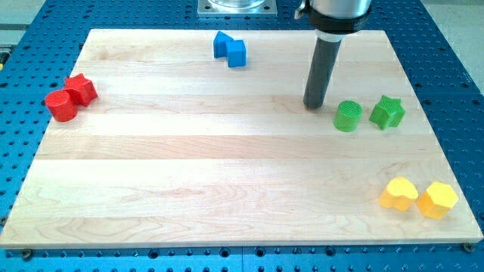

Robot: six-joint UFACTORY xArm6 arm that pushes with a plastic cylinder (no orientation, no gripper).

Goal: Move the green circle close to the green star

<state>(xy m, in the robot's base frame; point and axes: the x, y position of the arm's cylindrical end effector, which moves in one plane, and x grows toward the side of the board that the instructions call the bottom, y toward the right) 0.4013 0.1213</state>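
The green circle (348,116) lies on the wooden board (227,174) at the view's right. The green star (387,112) lies just to its right, with a narrow gap between them. My tip (314,105) rests on the board just left of the green circle and slightly above it in the view, a short gap apart. The dark rod rises from the tip to the view's top edge.
A blue pair of blocks (230,48) lies at the top centre. A red star (81,89) and a red cylinder (61,106) touch at the left. A yellow heart (398,194) and a yellow hexagon (438,199) sit at the bottom right.
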